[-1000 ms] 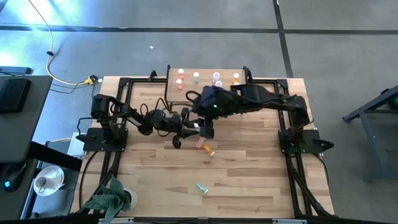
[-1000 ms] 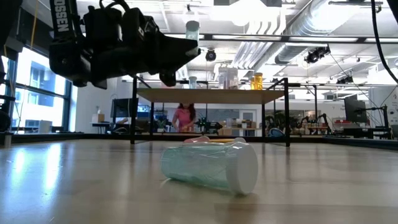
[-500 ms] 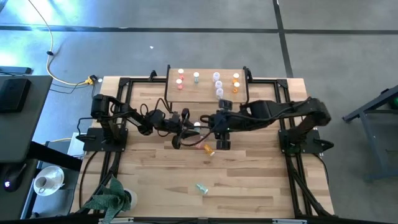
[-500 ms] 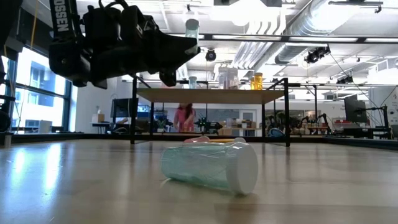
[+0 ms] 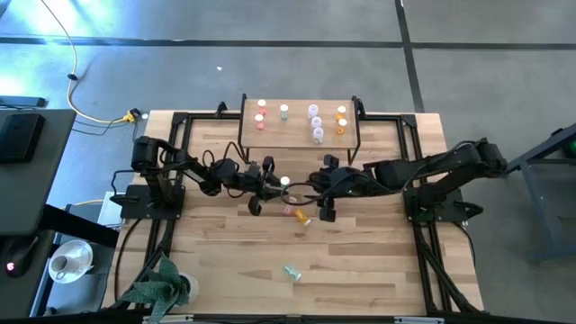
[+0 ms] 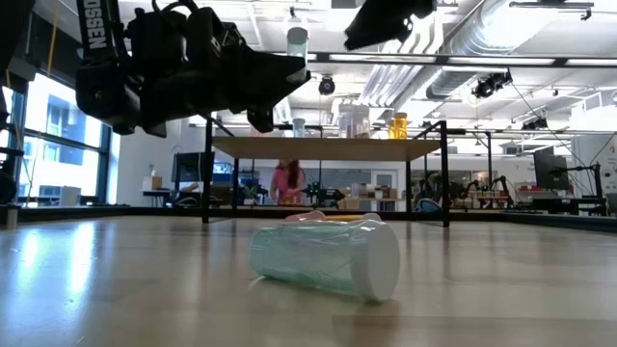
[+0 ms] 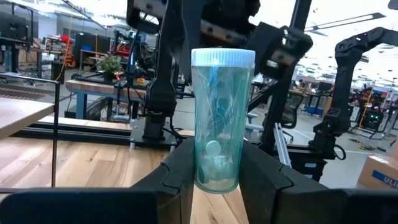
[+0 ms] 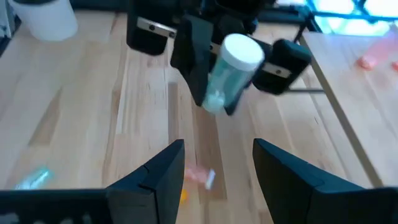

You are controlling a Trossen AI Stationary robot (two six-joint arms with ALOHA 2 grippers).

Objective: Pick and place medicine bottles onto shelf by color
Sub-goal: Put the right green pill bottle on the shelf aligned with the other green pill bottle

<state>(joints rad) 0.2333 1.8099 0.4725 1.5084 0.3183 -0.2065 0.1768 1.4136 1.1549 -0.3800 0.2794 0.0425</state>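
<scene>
A pale green medicine bottle (image 7: 217, 118) with a white cap stands upright in my left gripper (image 5: 277, 184), above the table's middle; it also shows in the low view (image 6: 298, 43). My right gripper (image 8: 214, 168) hovers open just right of it (image 5: 315, 192), pointing at it and slanting down. Below, a pink bottle (image 8: 199, 175) and an orange one (image 5: 302, 219) lie on the table. Another pale green bottle (image 6: 328, 258) lies on its side near the front. The shelf (image 5: 297, 135) at the far edge carries several upright bottles. My left gripper pinches the bottle's lower body (image 7: 214, 174) between its two fingers (image 7: 180, 174). The fingers come in about level from the table's left. The bottle stands upright, cap up, lifted clear of the table, with most of its body above the fingers.
Black arm frames run along the table's left and right sides (image 5: 171, 180). A potted plant (image 5: 162, 286) stands at the near left corner. Bare wood lies between the bottles on the table and the near edge.
My right gripper has come down from high over the table's middle and drawn a little toward the right edge, entering the low view from above; it stays open. My left gripper and its bottle have kept still.
</scene>
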